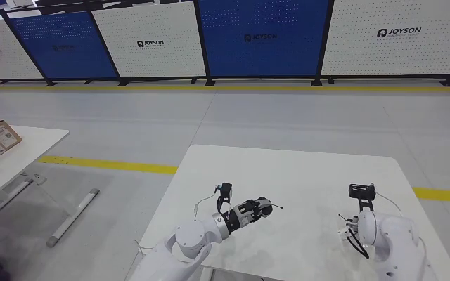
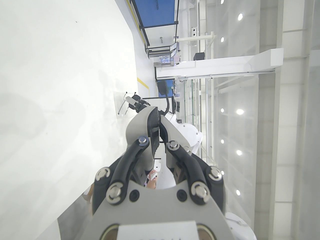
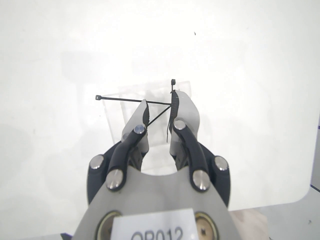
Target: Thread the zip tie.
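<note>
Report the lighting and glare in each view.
Top view: even light, the table bright without glare. Left wrist view: ceiling lamps flare as white spots, and the table looks pale and flat. Right wrist view: the table washes out to near white, so the clear stand almost vanishes while the black zip tie stands out.

Colour check from my remote seat: mostly monochrome.
I'm seeing black zip ties, a see-through holder and a plain white table. The right gripper has silver-grey fingers with black ribbed pads. Out back there are blue and white dotted pegboard panels plus a yellow floor stripe.
</note>
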